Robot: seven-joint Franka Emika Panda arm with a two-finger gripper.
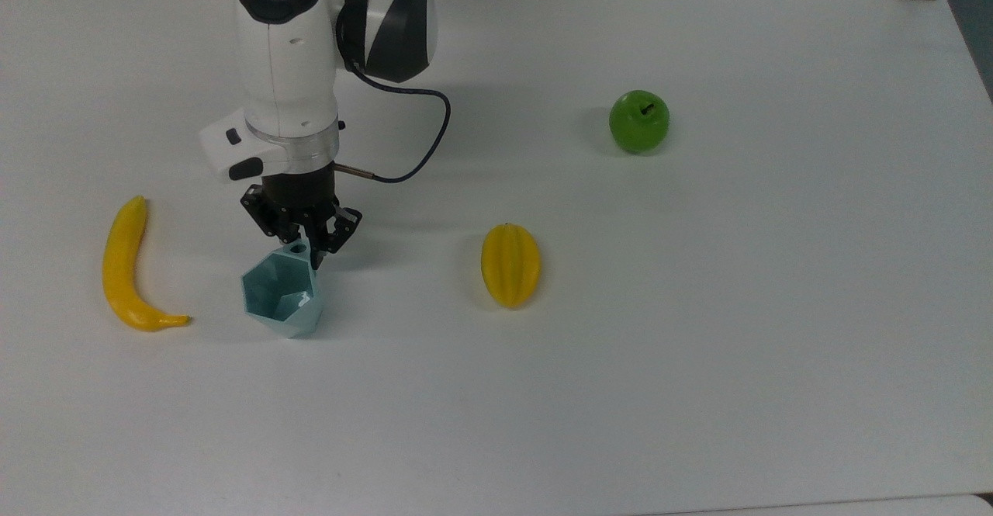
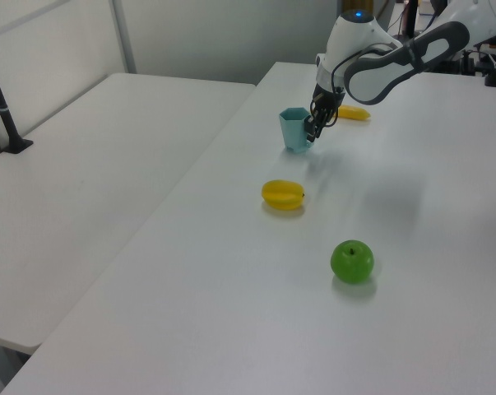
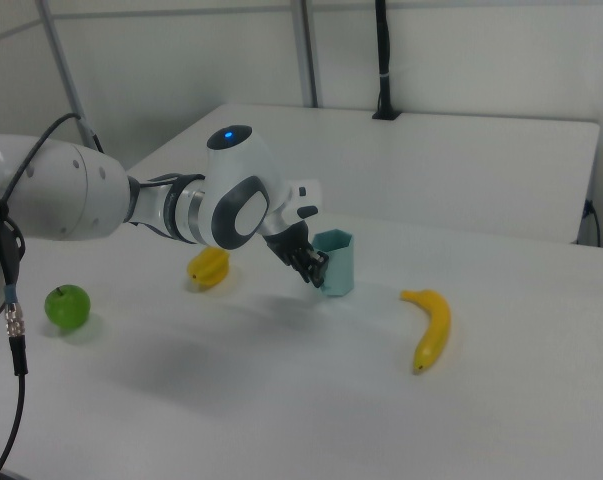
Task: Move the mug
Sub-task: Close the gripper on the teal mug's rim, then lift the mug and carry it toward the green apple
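Three pieces of fruit on a white table

A yellow banana lies near the top view's left edge of the table, its curve bowing toward that edge. A ribbed yellow starfruit rests near the middle, well apart from the banana. A green apple with a dark stem sits farther toward the top view's upper right. A second white table stands alongside, with a dark post on it.
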